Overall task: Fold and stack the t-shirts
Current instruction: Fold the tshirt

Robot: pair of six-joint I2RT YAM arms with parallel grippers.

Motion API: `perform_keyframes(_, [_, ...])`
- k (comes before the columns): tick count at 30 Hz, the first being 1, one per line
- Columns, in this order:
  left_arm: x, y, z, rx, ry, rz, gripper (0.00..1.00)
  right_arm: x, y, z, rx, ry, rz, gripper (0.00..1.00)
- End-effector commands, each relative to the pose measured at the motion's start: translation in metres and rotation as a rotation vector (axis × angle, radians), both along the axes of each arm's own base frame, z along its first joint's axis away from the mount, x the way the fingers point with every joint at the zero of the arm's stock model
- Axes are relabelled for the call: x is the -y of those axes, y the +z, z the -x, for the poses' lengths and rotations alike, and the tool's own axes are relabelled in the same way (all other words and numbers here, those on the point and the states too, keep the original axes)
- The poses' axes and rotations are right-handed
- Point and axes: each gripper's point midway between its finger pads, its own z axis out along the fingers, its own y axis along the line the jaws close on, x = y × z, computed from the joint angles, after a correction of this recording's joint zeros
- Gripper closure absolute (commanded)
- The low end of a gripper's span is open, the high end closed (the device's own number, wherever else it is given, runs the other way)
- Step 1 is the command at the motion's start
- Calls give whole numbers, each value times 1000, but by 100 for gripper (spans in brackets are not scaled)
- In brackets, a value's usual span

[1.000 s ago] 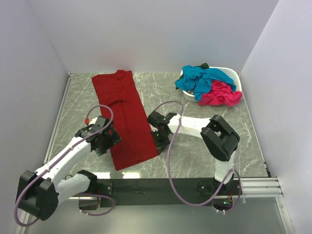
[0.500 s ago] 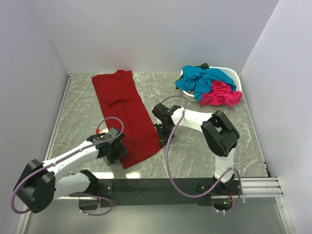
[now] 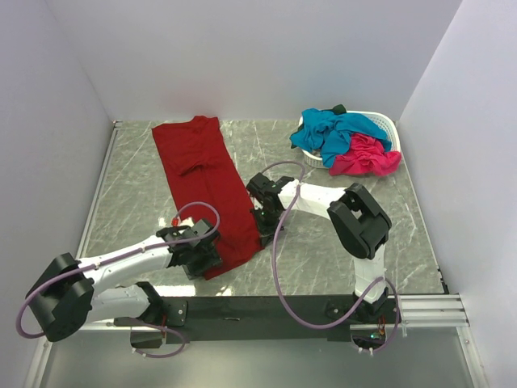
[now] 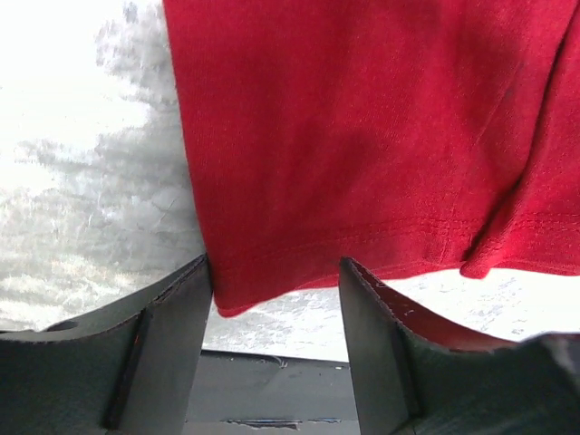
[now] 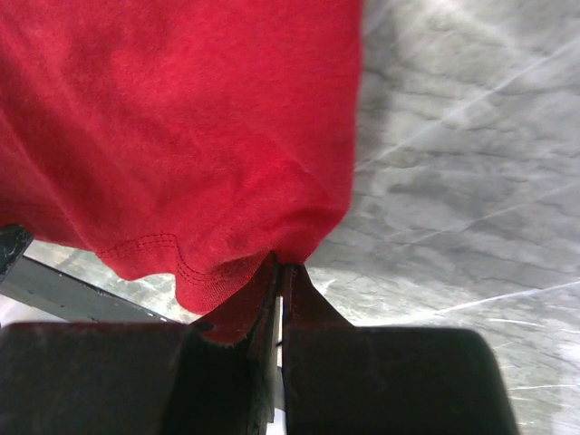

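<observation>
**Grippers meeting at the near hem of the dark red t-shirt**

The left gripper is sitting low at the shirt's near hem with its fingers spread, and the stitched edge is lying between them. The shirt is lying as a long narrow strip on the grey marbled table, from far left to near centre. The right gripper is pinching the hem's right corner, with its fingers pressed together on the cloth. At far right, the teal-blue t-shirt and the hot pink t-shirt are spilling over the white latticed basket.

dark red t-shirt: matt knit cloth, stitched hem | table: grey marbled, glossy | basket, upper right: white plastic lattice | left gripper: matt black plastic
</observation>
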Motion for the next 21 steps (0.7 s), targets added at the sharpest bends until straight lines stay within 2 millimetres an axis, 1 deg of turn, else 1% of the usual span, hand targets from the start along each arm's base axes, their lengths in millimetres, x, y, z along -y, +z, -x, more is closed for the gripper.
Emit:
perform_keyframes(1, [-17,-7,17,-55,40,-69,37,-7,1,-2,7,6,-13,100])
perform_keyframes(5, [-28,-9,28,-81,58,-94,40,-8,2,-1,9,8,-10,100])
perform_keyframes(8, [-30,-9,32,-81,64,-87,41,-8,1,-1,5,6,-16,100])
perform_keyframes(10, [-27,-10,31,-76,59,-68,44,-9,-1,0,-1,6,-17,100])
perform_keyframes(14, [-24,-18,33,-99,35,-71,46,-10,-2,2,-5,11,-15,100])
perform_keyframes(17, [-24,-25,35,-113,28,-84,52,-11,-2,4,-5,12,-18,100])
perform_keyframes(20, [-25,-26,35,-113,34,-90,63,-11,-1,4,-1,14,-20,100])
perform_keyframes(21, [-25,-25,35,-110,34,-91,71,-10,-1,4,-3,15,-18,100])
